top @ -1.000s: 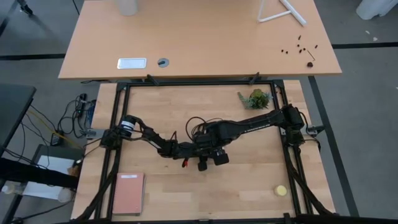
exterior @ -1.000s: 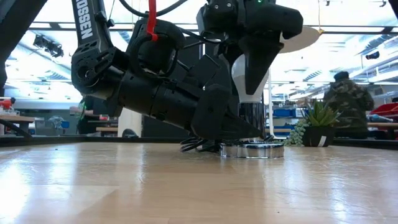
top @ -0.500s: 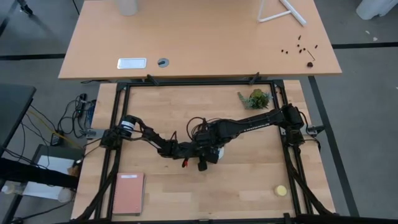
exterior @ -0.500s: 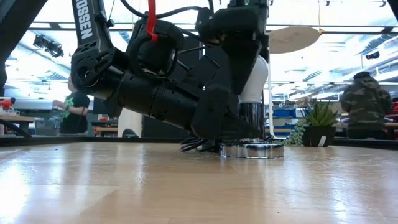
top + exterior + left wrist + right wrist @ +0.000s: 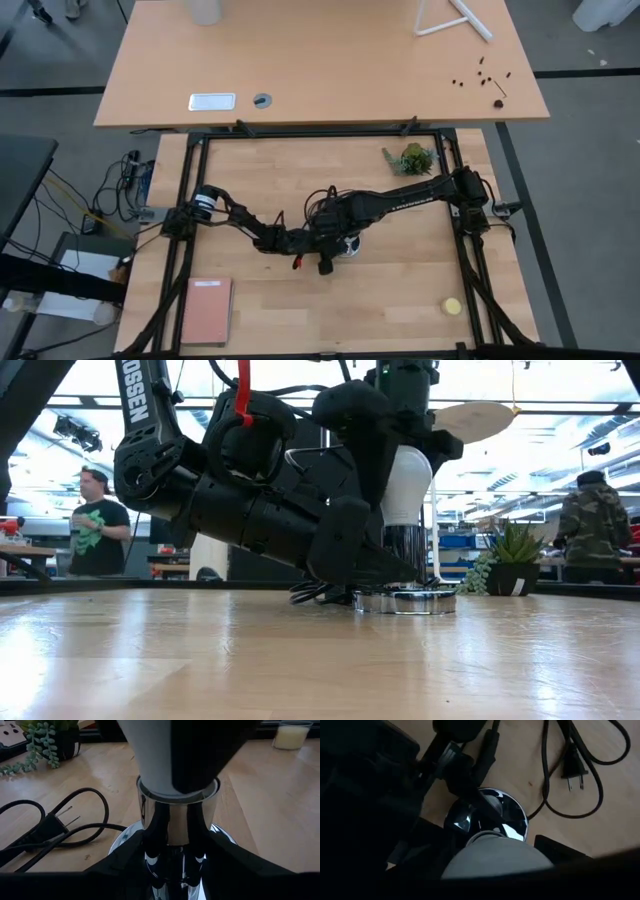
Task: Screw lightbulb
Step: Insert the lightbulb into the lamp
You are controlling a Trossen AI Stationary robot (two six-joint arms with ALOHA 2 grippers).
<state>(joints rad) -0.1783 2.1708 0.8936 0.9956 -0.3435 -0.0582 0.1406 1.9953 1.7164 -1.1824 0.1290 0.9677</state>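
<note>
The white lightbulb (image 5: 405, 482) stands upright with its screw end in the chrome socket neck (image 5: 404, 555), on the round silver base disc (image 5: 405, 601) at mid-table (image 5: 352, 248). My right gripper (image 5: 392, 420) comes down from above and is shut on the bulb. My left gripper (image 5: 345, 565) lies low beside the socket from the table's left, shut on it. The bulb's dome also shows in the right wrist view (image 5: 495, 862). My left gripper holds the socket's chrome neck (image 5: 176, 827) low down, just above the base disc, between its two fingers (image 5: 127, 857). They come in nearly level from the table's left. The disc stays flat on the table. My right gripper pinches the bulb's wide upper part (image 5: 152, 755) between its two fingers (image 5: 200, 755), from above, pointing down. The bulb stands upright, its screw end in the socket neck.
The socket's black cord and plug (image 5: 50, 822) lie on the table beside the base, also in the right wrist view (image 5: 572, 772). A small potted plant (image 5: 410, 158) stands at the far right, a pale yellow candle in a glass near right, a pink notebook (image 5: 207, 310) near left. People stand in the room behind.
My right gripper has turned about the bulb's upright axis, staying over the socket. The bulb has stayed upright in the socket neck, and the base has not shifted.
</note>
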